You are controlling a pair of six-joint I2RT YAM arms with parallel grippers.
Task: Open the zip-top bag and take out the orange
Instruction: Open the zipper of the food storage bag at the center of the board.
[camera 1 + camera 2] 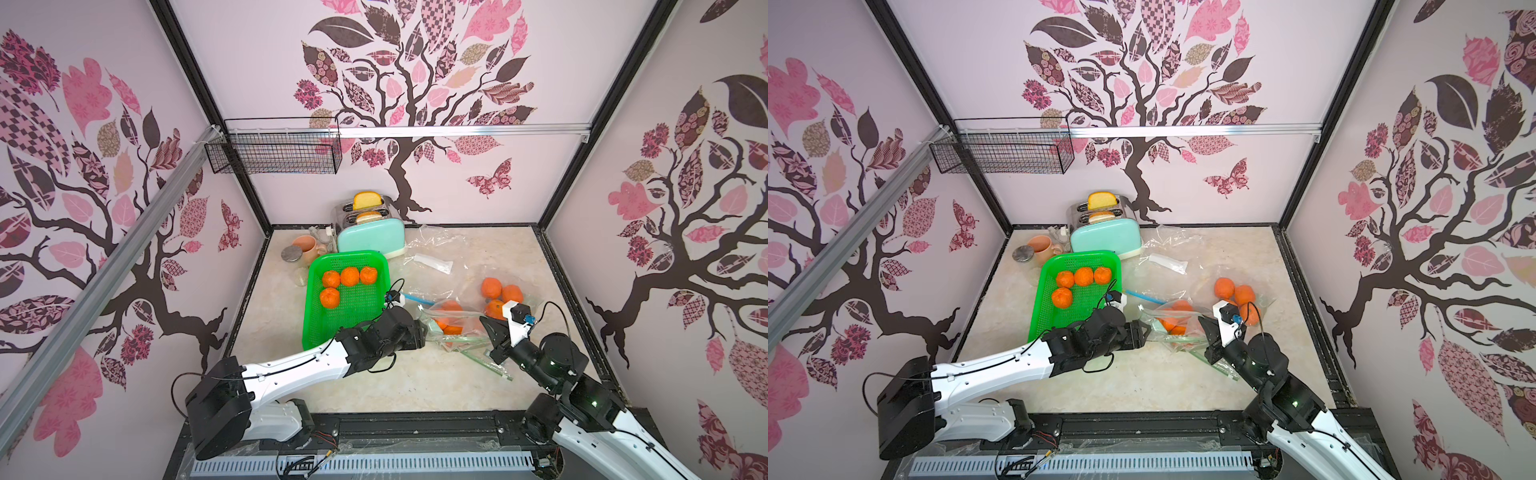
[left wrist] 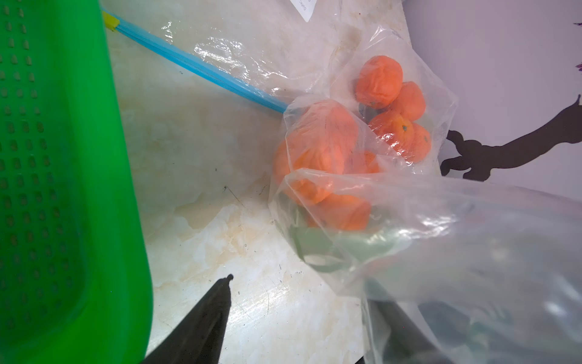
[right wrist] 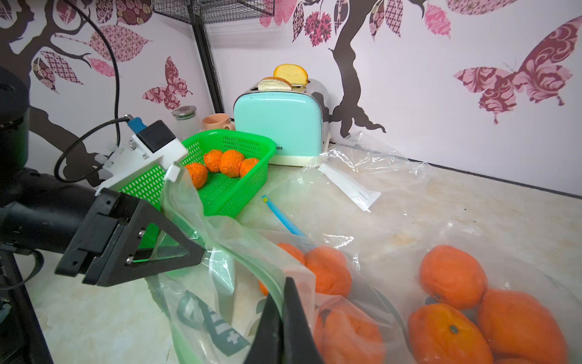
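**A:** Left side of the top views, what did you log?

**B:** A green basket (image 1: 332, 328) sat left of centre. Four loose oranges (image 1: 349, 276) lay at its far end, and a toaster (image 1: 370, 241) stood behind it.

**A:** And the left claw?

**B:** The left claw (image 2: 299, 285) was just right of the basket, at the lower middle of the frame, and spread wide. One finger (image 2: 208, 315) was over bare tabletop. The other was under loose plastic at the bag's mouth. It gripped nothing.

**A:** Where was the bag itself?

**B:** The zip-top bag (image 1: 461, 322) lay on the table between the two claws, right of centre and low in the frame. Its green zip edge (image 3: 239, 252) was parted, so the mouth gaped. Some oranges (image 1: 451, 309) were inside it. I couldn't count them through the plastic.

**A:** The right claw?

**B:** The right claw (image 3: 285, 296) was pinched tight on the bag's lip, on the side away from the left claw.

**A:** Anything further right?

**B:** A second bag (image 1: 473, 289) with more fruit inside lay just behind the right claw.
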